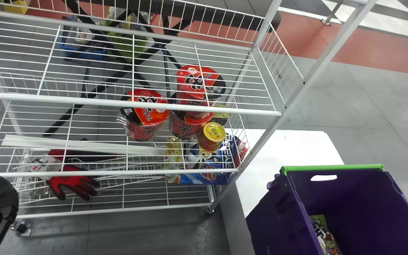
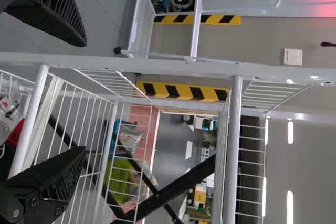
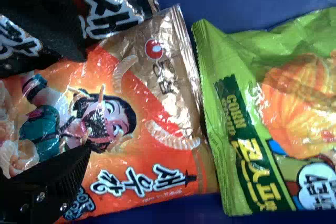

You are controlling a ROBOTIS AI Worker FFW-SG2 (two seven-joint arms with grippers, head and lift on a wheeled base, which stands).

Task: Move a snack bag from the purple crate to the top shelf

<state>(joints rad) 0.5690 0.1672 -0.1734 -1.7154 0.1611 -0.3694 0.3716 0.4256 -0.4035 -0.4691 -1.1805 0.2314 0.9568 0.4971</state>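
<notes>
Snack bag (image 3: pixel 157 163), orange, lies in the purple crate (image 1: pixel 377 198) beneath the right gripper (image 3: pixel 86 103), whose fingers stand apart. Likely light, slippery and brittle inside, it wants a gentle pinch across its puffed middle. Near the rack (image 1: pixel 83 101), the left gripper (image 2: pixel 85 97) is spread too.

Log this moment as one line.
right hand: open over orange snack bag | green bag: beside it | left hand: open by wire rack | grasp: not yet closed | purple crate: snack bag inside
</notes>
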